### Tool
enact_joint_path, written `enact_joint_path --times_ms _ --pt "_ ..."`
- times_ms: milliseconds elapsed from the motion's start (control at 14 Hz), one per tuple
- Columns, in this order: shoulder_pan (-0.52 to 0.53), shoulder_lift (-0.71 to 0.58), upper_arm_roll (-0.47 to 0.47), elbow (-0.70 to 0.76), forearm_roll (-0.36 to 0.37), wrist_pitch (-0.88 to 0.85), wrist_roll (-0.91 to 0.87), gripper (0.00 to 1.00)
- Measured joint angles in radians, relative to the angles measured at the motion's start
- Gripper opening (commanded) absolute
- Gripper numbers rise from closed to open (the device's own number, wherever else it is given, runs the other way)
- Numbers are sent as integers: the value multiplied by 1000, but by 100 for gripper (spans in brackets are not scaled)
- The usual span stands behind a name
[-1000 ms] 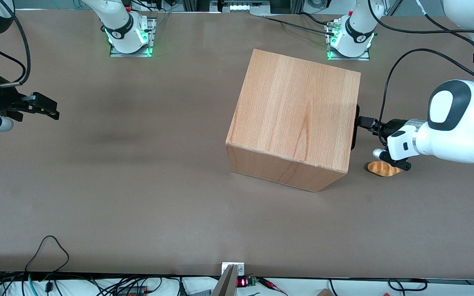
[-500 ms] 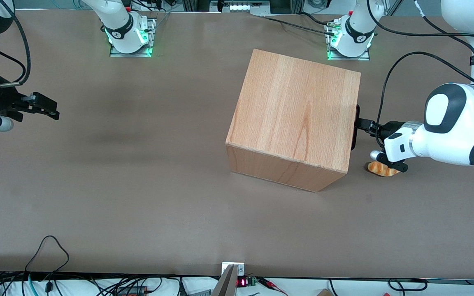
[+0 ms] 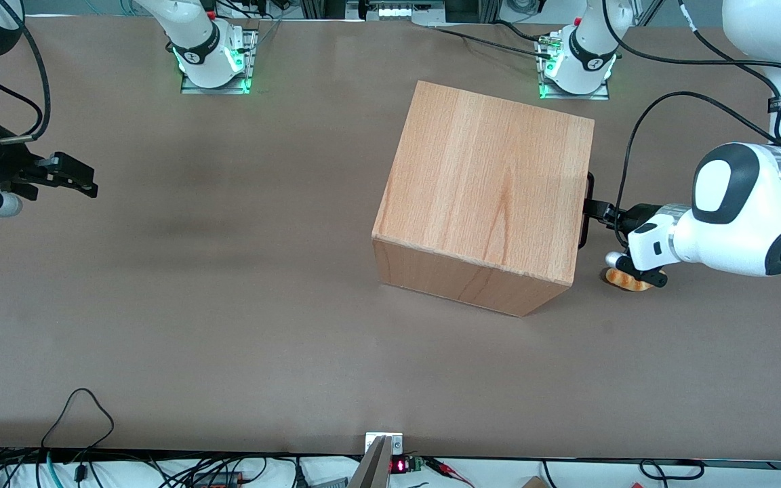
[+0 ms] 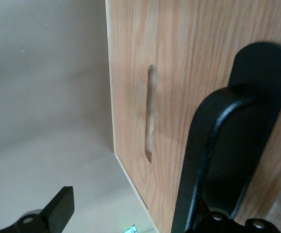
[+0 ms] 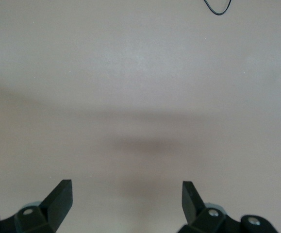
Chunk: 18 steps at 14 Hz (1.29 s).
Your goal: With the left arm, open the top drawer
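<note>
Closer now, the left arm (image 3: 743,227) reaches level, its gripper (image 3: 601,211) jaws apart around the top drawer's handle (image 4: 218,160).

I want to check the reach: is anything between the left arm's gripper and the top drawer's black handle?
Nothing: in the left wrist view the gripper is already at the black handle of the top drawer, open.

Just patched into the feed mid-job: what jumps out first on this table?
The big beech-coloured wooden box cabinet dominates mid-table. At its face toward the working arm's end, the glossy white left arm has its black two-finger tool open at the black bar handle, one finger wide of it. A small golden bread roll lies beneath the wrist.
</note>
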Motion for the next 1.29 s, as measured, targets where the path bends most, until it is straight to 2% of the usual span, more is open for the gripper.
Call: enact_joint_path --times_ms 429,714,857,1286 --pt "8 54 8 67 0 21 5 100" --pt "15 69 14 114 68 14 8 100" --pt "23 69 18 119 76 14 8 100" --pt "115 82 23 140 92 22 9 100"
